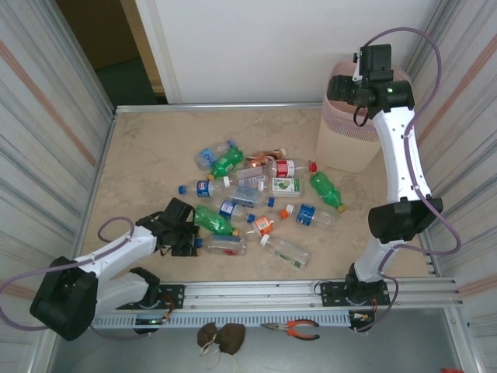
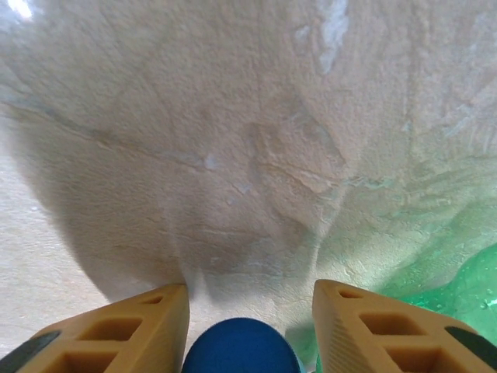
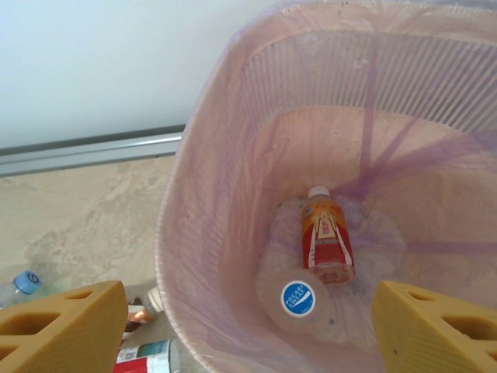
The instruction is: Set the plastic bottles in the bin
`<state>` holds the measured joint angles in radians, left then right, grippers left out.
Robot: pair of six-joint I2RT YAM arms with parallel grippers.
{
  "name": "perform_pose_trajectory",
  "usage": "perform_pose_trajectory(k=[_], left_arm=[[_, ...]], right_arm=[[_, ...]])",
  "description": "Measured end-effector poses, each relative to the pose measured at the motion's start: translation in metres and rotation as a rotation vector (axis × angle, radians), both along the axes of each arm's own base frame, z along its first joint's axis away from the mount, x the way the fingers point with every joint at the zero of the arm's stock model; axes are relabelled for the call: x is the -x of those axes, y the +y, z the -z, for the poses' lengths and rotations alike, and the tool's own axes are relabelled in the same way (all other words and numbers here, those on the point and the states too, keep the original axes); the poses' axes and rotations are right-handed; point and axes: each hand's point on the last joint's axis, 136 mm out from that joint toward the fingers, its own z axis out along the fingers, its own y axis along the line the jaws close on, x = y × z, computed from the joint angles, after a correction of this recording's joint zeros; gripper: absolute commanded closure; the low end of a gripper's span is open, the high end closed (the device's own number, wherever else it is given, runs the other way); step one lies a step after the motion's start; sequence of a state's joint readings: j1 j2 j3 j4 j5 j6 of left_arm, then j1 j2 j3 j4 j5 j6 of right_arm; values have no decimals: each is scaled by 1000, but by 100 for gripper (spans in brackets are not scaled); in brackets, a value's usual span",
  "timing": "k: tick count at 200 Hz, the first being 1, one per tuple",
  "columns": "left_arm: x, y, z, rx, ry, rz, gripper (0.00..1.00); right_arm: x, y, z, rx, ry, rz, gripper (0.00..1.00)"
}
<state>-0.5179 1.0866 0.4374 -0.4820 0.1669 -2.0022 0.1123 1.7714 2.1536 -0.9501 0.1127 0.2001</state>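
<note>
Since bottles point(image 1: 281, 186) light, slick, crushable: grab stiff neck. Left fingers point(image 2: 132, 330) straddle blue cap point(image 2: 241, 348), grip unclear; right fingers point(image 3: 62, 326) spread, empty, over bin point(image 3: 210, 179).

I can read one thing: "POCARI SWEAT" on the round blue label point(image 3: 298, 298) of a clear bottle point(image 3: 272, 305) at the bin's point(image 3: 194, 233) bottom; other labels are too small.

Matt stone-look tabletop point(image 1: 140, 155); glossy clear plastic bottles point(image 1: 287, 250); thin filmy pink liner point(image 3: 210, 233).
</note>
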Motion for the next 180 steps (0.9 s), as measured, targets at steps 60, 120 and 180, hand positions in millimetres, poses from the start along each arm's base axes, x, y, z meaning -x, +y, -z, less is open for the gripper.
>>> perform_pose_trajectory(k=[60, 120, 180], left_arm=[[3, -1, 1, -5, 29, 6, 64], [3, 2, -2, -15, 16, 10, 71], [-4, 11, -35, -33, -119, 37, 75]], right_arm=[[0, 1, 0, 0, -3, -2, 20], [3, 3, -5, 1, -13, -7, 20], [22, 14, -21, -11, -51, -54, 20]])
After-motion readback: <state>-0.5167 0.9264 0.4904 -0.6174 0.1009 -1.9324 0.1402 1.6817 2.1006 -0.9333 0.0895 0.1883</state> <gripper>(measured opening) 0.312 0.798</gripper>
